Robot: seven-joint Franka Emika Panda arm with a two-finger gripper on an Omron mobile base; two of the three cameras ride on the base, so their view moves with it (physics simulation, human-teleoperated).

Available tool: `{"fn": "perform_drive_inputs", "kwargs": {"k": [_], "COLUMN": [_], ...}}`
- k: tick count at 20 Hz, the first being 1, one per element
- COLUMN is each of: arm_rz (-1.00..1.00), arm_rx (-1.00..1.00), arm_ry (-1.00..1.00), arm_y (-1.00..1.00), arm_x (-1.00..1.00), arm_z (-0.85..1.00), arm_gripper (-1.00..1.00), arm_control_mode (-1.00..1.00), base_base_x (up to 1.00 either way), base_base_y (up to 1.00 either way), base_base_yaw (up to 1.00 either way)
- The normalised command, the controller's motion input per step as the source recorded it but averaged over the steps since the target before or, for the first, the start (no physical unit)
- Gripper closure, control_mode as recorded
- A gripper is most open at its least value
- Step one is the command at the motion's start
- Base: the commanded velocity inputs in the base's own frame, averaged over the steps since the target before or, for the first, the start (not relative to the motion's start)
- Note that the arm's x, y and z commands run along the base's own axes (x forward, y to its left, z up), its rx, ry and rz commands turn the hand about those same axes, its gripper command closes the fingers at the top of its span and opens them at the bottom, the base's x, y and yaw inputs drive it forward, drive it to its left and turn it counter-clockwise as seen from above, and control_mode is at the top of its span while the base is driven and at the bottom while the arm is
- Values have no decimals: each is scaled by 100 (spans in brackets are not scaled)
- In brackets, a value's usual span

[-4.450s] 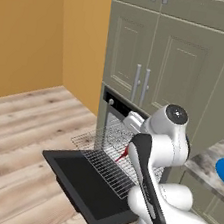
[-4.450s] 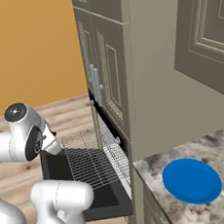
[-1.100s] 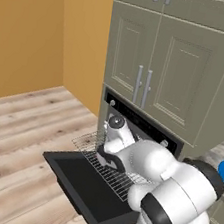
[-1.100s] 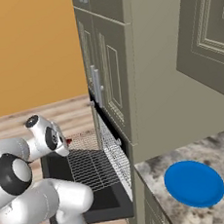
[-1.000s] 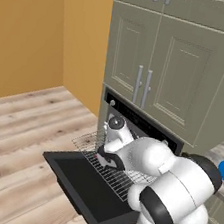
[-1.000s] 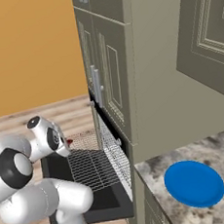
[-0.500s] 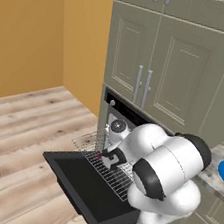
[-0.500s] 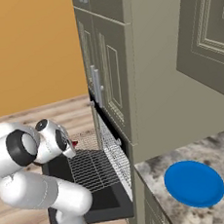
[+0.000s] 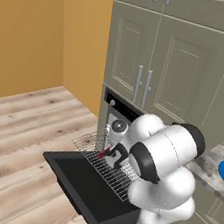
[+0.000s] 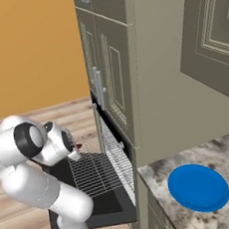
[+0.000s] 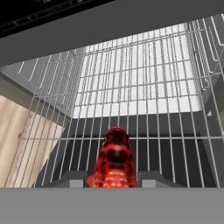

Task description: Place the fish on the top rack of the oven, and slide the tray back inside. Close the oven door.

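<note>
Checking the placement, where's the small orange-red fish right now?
In the hand view, the orange-red fish sits clamped in the gripper, above the pulled-out silvery wire rack.

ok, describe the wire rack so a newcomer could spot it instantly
Find the black built-in oven under the olive-grey cabinets, its flat black door dropped open. The silvery wire-grid rack juts out above that door. It is see-through bars, and the small orange-red fish hangs over it between the fingers.

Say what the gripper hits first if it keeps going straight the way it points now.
Most likely the top rack: the gripper, jaws shut on the fish, looks along and slightly down over its wires. The fish would touch first; the gap above the wires is unclear.
</note>
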Motion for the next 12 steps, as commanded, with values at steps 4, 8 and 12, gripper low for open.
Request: {"fn": "perform_drive_inputs", "kwargs": {"k": [4, 8, 12], "arm_rz": [0, 0, 0], "arm_rx": [0, 0, -3], "arm_ry": [0, 0, 0], "arm_y": [-9, -2, 0], "arm_x": [23, 21, 9], "arm_z": [-16, -21, -30], "arm_gripper": [100, 100, 100], "arm_control_mode": [-100, -100, -100], "base_base_x": [0, 0, 0], "base_base_y": [0, 0, 0], "base_base_yaw": [0, 0, 0]}}
